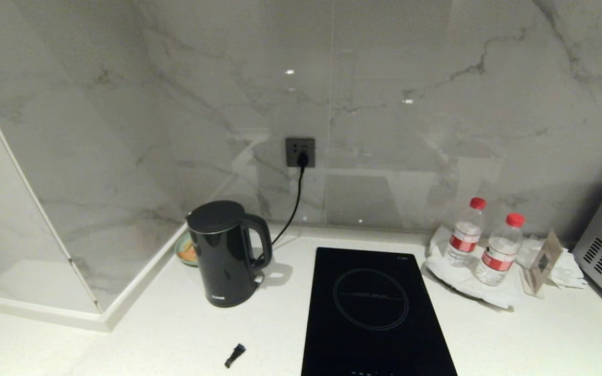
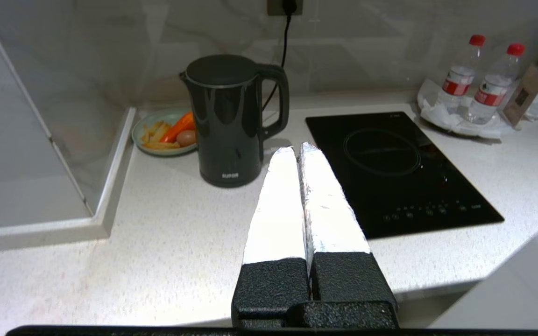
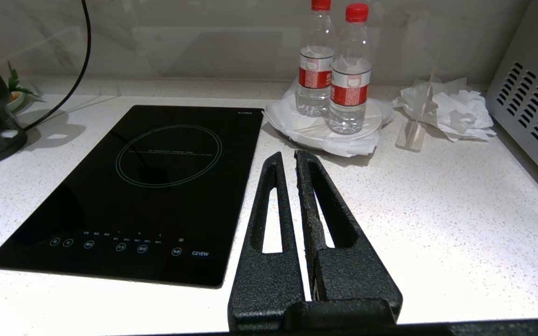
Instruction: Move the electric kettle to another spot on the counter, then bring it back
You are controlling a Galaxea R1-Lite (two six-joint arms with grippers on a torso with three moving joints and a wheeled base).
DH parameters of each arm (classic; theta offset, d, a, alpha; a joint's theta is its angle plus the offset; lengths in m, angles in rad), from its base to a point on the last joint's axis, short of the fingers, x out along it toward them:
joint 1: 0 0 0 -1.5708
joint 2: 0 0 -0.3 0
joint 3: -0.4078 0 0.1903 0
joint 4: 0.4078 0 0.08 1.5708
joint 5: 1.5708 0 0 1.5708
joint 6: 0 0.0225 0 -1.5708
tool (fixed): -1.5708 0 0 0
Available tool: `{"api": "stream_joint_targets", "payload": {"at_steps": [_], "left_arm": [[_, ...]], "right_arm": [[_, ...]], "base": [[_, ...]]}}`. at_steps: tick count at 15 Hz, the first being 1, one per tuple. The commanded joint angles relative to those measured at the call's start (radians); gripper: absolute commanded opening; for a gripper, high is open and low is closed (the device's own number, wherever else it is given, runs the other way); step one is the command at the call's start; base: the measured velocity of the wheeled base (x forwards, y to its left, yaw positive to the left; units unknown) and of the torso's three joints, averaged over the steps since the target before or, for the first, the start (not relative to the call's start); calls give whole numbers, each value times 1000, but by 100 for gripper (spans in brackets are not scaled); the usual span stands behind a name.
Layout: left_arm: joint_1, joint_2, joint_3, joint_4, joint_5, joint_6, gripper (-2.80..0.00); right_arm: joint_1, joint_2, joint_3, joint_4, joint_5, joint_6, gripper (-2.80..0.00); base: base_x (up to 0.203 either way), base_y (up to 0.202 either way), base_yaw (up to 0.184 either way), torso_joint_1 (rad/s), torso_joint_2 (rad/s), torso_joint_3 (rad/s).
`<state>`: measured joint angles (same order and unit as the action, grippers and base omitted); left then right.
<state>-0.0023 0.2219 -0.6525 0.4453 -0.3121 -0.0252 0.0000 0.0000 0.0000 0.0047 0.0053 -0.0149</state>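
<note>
- Black and glossy, the electric kettle [image 1: 225, 256] is seen upright on the white speckled counter [image 1: 175, 334], towards its back left corner where the marble wall [image 1: 384, 104] turns.
- Its handle is turned towards the hob [image 1: 374, 313], and its cord [image 1: 293, 209] is plugged into a wall socket [image 1: 300, 152] behind it.
- A green plate of food [image 2: 166, 133] is set just behind the kettle, right in the corner.
- The left gripper [image 2: 297, 151] is held above the counter's front edge, its foil-wrapped fingers [image 2: 276, 205] pressed together on nothing, well apart from the kettle.
- The right gripper [image 3: 287, 158] is held over the counter just beside the hob's right edge, its black fingers likewise pressed together and empty.
- Two water bottles [image 1: 484, 240] with red caps are stood on a white tray near the back right corner, beside crumpled tissue [image 3: 451, 112].
- A small black piece [image 1: 234, 355] is seen lying near the front edge, left of the hob.
</note>
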Motion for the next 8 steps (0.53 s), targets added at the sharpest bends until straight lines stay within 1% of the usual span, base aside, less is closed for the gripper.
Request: {"api": "stream_joint_targets", "payload": {"at_steps": [1,2,4,7,8], "left_arm": [[7,-114,-5,55,2,8,-280],[6,-137,35,61,10,11,-280],[6,-195,142,64,51,16,-280],[4,-218,301,55,150,59,-280],[4,-219,350,27,193,67,-280]], "right_arm": [[0,0,0,0,1,0,-280],[0,0,0,0,1,0,-280],[0,0,0,0,1,0,-280],[0,0,0,0,1,0,-280],[0,0,0,0,1,0,-280]], "base": [[0,0,0,0,0,0],[0,0,0,0,0,0],[0,0,0,0,0,0],[0,0,0,0,0,0],[0,0,0,0,0,0]]}}
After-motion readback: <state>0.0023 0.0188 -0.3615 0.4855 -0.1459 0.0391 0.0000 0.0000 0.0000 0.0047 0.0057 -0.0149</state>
